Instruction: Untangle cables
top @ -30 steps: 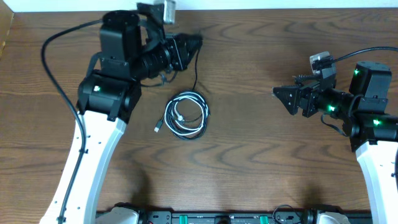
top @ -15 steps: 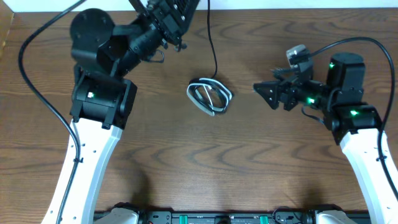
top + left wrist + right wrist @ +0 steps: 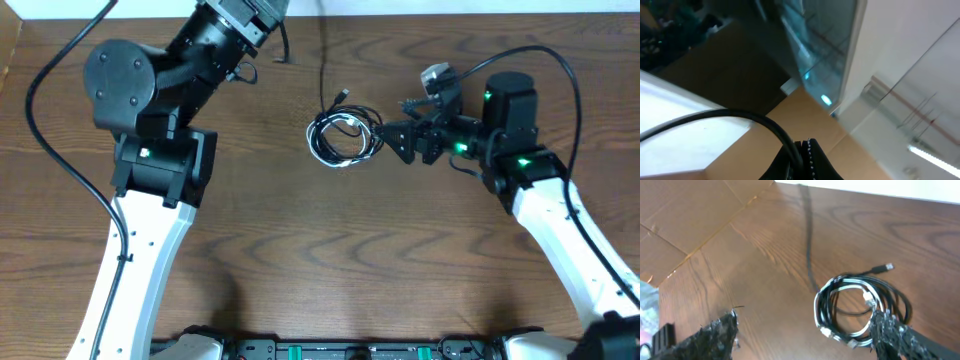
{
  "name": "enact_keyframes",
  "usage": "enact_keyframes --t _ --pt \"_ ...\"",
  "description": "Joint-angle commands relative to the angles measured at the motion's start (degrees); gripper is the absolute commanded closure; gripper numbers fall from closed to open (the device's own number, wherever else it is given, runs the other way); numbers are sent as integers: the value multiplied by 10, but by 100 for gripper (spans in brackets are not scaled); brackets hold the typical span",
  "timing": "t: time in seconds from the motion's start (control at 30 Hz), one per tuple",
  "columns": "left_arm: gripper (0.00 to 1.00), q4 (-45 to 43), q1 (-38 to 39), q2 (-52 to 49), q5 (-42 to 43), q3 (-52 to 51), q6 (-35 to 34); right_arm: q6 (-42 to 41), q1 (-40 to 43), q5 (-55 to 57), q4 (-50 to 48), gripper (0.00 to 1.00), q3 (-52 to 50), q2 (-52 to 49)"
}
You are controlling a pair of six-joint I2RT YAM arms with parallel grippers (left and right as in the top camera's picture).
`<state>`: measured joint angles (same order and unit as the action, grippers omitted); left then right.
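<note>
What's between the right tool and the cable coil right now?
Nothing: the overhead view shows the open right tool's tips right at the edge of the cables. The right wrist view shows nothing there.

Overhead: high, looking straight down on the table. Right wrist: low and near, facing left toward the cables (also seen overhead). Left wrist: tilted upward, at the far edge.

Cables hang coiled over mid-table, with one strand running off toward the far edge. Right gripper is just right of the coil, left arm way over left.
</note>
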<state>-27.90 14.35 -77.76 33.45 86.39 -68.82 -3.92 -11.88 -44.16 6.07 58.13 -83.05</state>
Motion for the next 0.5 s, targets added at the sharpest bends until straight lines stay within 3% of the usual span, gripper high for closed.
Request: enact_keyframes --t 0.0,0.47 --pt "93 -31 -1 11 -25 19 -55 -8 -16 -6 -37 18 10 -24" --pt "93 -30 -2 23 -26 76 -67 -18 -88 132 -106 19 10 -126"
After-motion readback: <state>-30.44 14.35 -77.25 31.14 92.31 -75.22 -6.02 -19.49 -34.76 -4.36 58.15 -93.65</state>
